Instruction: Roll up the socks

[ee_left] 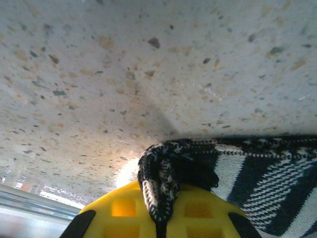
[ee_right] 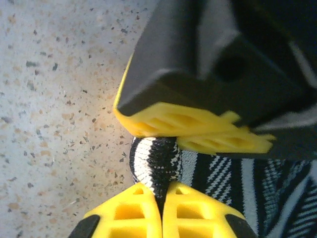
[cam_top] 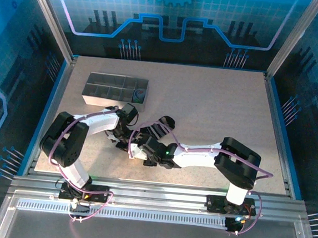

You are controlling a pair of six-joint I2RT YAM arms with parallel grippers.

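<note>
Soft, even light on the table point(cam_top: 215, 113), blue-tinted surroundings; wrist views blur up close.

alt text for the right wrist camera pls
The right gripper, its yellow fingers shut, pinches a bunched fold of the black sock with white stripes. The left gripper grips the same sock right beside it, with the speckled table beneath.

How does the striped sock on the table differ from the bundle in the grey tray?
The striped sock is black with thin white stripes; the bundle looks dark bluish with a reddish spot. The sock lies on the table; the bundle sits in a right-end compartment of the grey tray. The left gripper and the right gripper are both shut on the sock; nothing touches the bundle.
</note>
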